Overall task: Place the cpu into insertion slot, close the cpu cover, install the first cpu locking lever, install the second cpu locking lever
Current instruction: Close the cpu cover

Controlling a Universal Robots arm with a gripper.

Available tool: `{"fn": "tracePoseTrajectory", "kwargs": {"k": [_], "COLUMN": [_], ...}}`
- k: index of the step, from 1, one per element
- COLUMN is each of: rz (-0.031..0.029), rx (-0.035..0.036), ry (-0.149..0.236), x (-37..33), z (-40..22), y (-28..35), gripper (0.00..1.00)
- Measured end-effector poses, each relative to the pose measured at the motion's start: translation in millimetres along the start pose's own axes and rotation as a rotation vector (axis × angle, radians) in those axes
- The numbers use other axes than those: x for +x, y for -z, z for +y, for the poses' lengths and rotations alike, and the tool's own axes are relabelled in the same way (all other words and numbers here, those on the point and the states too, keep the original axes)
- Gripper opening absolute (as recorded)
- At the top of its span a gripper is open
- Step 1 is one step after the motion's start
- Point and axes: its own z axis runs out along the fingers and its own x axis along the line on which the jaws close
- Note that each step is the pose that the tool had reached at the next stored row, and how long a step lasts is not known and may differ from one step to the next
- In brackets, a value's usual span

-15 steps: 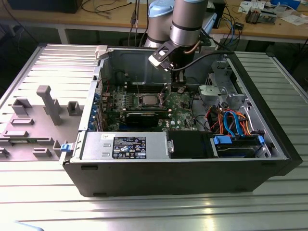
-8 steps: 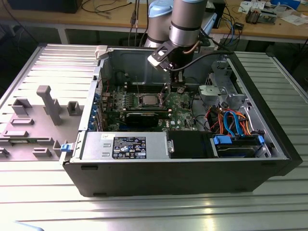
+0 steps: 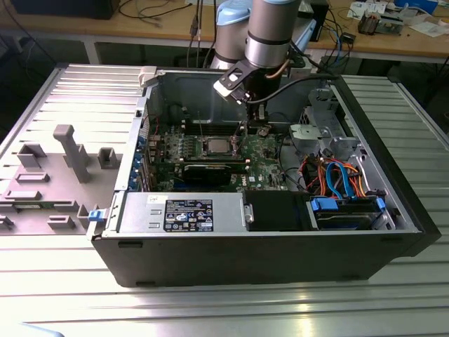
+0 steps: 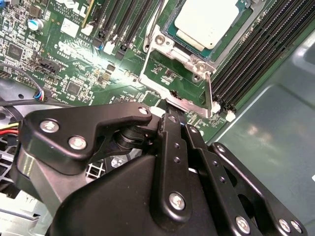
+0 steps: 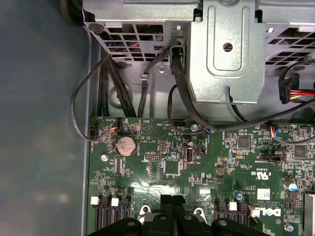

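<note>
1. Exterior view: the arm reaches down into the open computer case, which lies on the ribbed bench. The cpu shows as a pale square on the motherboard.
2. Second wrist view, close in: the cpu sits seated in the insertion slot, silver top up, between banks of memory slots.
3. The same view shows the cpu cover swung open and off the chip, with green board visible through its window.
4. The gripper is at the cover's free edge. In the first wrist view the gripper has its fingers drawn together side by side. The plate is not pinched between them.
5. First wrist view looks the other way: the coin cell, black cables and the drive cage beyond the board's edge.
</note>
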Motion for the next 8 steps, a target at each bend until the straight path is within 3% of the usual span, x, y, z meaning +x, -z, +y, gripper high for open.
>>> {"fn": "tracePoseTrajectory", "kwargs": {"k": [8], "rz": [0.0000], "rx": [0.0001], "ry": [0.000], "x": [0.1], "z": [-2.8], "y": [-0.3], "gripper": [0.11]}}
